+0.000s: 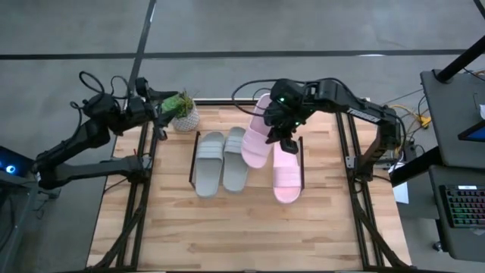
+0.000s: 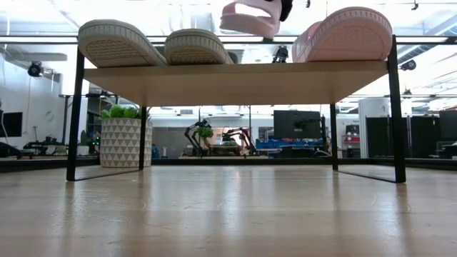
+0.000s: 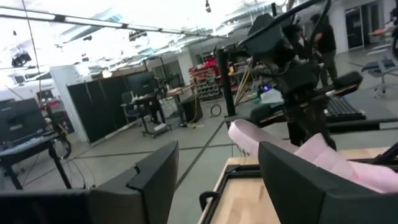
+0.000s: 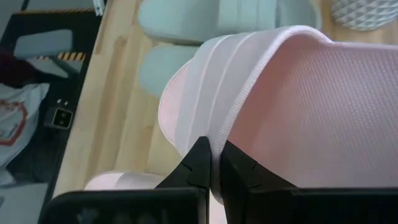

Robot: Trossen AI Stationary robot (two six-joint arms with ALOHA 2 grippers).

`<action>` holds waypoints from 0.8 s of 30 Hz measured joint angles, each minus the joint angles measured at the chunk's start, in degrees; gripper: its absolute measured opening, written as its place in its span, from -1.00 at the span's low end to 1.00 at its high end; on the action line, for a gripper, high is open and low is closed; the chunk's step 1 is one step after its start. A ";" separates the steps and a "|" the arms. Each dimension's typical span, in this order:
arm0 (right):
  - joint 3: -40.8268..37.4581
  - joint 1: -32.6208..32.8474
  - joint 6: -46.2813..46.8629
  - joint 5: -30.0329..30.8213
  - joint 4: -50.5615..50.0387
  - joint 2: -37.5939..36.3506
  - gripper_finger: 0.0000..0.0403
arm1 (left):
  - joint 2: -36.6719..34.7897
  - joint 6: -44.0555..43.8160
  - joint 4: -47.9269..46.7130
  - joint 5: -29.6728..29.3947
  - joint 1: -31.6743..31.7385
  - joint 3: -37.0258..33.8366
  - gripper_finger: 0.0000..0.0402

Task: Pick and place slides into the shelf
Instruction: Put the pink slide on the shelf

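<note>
The right gripper (image 1: 286,130) holds the last pink slide (image 1: 258,136) pinched by its strap between fully closed fingers, tilted above the shelf (image 1: 193,155) in the gap between the two grey slides (image 1: 210,162) and the other pink slide (image 1: 286,171), which already lie on the wooden board. Three of four appear placed; the final step looks to be under way. The next move would call for lowering the slide flat into the gap, then releasing. The slides are soft, rounded foam with a ribbed strap and textured soles; the shelf is thin black rod under pale wood. The left gripper (image 1: 159,121) waits, fingers half open and empty, beside a potted plant (image 1: 183,111).
</note>
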 joint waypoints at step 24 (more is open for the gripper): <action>-7.17 2.76 -1.01 -10.00 1.71 3.22 -0.96 | 5.48 3.43 0.00 -9.29 0.02 0.05 0.03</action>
